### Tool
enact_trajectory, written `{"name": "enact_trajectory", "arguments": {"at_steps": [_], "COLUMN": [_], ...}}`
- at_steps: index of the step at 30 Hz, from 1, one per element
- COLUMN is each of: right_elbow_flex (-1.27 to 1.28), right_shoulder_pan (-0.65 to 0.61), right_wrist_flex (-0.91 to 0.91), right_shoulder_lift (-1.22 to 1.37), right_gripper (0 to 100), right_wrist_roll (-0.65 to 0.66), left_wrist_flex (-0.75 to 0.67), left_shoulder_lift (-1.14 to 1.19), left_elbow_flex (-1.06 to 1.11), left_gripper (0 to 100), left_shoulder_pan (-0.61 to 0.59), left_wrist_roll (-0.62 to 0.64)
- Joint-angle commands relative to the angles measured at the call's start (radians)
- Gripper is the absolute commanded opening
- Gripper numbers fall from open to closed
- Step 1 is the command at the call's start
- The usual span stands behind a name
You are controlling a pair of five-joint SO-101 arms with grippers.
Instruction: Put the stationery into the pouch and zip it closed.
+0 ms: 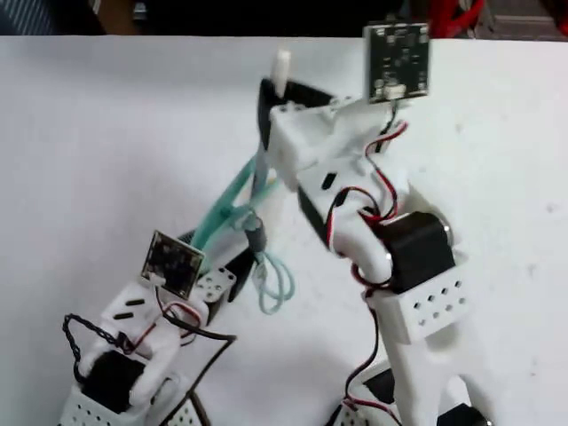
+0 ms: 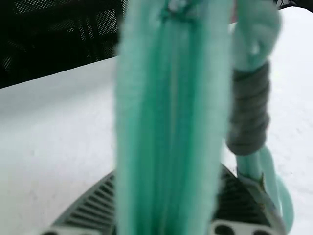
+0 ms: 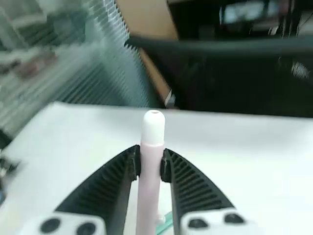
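Looks like loading: left claw (image 2: pixel 165 208) pinches the teal fabric zip pouch (image 2: pixel 171 122), right claw (image 3: pixel 150 157) pinches a pale pink pen (image 3: pixel 152 129); next, aim it into the opening.

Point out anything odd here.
Nothing spilled or broken. The pouch is pinched on edge in the left claw, its cord loop loose beside it, while the right claw holds a pen.

The pouch (image 2: pixel 166 122) is mint green, with a grey band (image 2: pixel 249 112) on its cord. The pen (image 3: pixel 150 161) is pale pink. The left gripper (image 2: pixel 166 200) and right gripper (image 3: pixel 149 159) are black and ribbed. The counter (image 1: pixel 106 133) is white.
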Motion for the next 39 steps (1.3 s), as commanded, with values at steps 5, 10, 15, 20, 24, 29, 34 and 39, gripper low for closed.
{"name": "enact_trajectory", "arguments": {"at_steps": [5,10,15,20,24,29,34,39], "right_elbow_flex": [-0.014,-0.055,-0.169,-0.190,-0.209,-0.212,-0.212,-0.158], "right_shoulder_pan": [-0.077,-0.076,-0.022,-0.102,-0.266,-0.332,-0.374,-0.383], "right_wrist_flex": [0.156,0.249,0.311,0.473,0.654,0.641,0.636,0.539], "right_shoulder_lift": [-0.005,-0.022,-0.039,-0.038,-0.062,-0.087,-0.081,-0.079], "right_gripper": [9.8,27.6,27.9,18.6,14.7,20.1,22.0,22.0], "right_wrist_roll": [0.153,0.198,0.199,0.493,0.779,0.766,0.764,0.764], "left_wrist_flex": [-0.011,-0.012,-0.011,-0.012,-0.012,-0.014,-0.014,-0.014], "left_shoulder_lift": [0.013,0.013,0.013,0.013,0.013,0.013,0.013,0.013], "left_elbow_flex": [-0.003,-0.003,-0.003,-0.003,-0.003,-0.003,-0.003,-0.003], "left_gripper": [20,20,20,20,18,17,17,17], "left_shoulder_pan": [0.008,0.008,0.008,0.008,0.016,0.016,0.016,0.016], "left_wrist_roll": [-0.008,-0.008,-0.008,-0.008,-0.008,-0.008,-0.008,-0.008]}}
